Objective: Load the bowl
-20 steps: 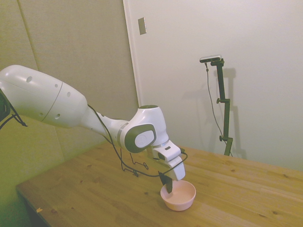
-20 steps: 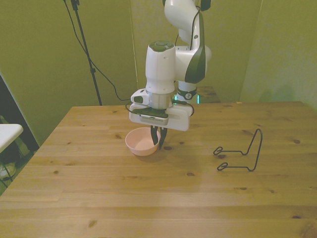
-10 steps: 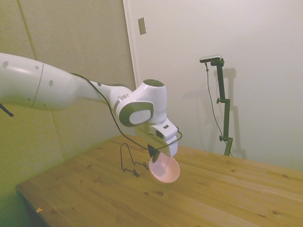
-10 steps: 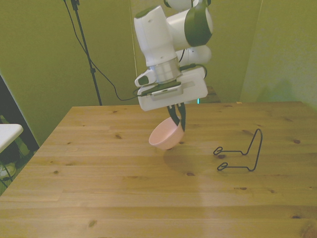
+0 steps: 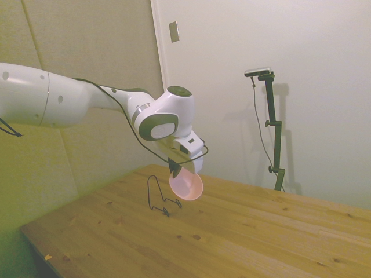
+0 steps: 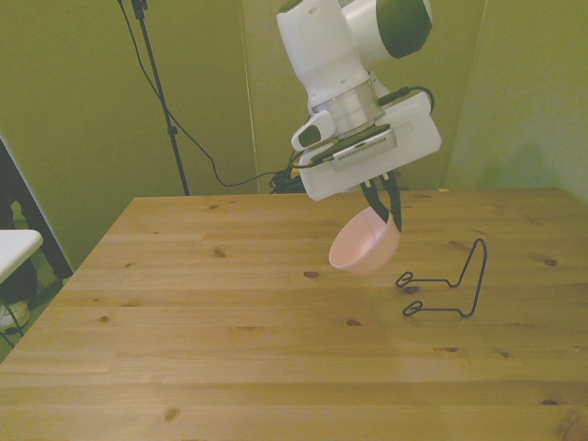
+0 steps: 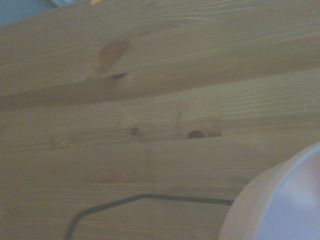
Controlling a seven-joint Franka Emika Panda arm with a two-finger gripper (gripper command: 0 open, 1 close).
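Above the wooden table (image 6: 184,312), at about ten o'clock from the wire rack (image 6: 446,287) in the front view, the gripper (image 6: 384,204) carries the bowl (image 6: 365,243) clear of the boards, its two dark fingers closed on the rim at the bowl's upper edge. You have the bowl tilted steeply, so keep the pinch firm: a smooth, plastic-looking wall offers little friction, and I judge it could swing or slip under a quick wrist turn. Bring it on toward the rack slowly, line the round rim up with the gap between the upright loop and the two low feet, and lower until the wire takes the weight before you release. The rack is thin black wire, light and probably easy to nudge aside. The bowl is plain pale pink, round and shallow; the table is knotty, matte pine planks.
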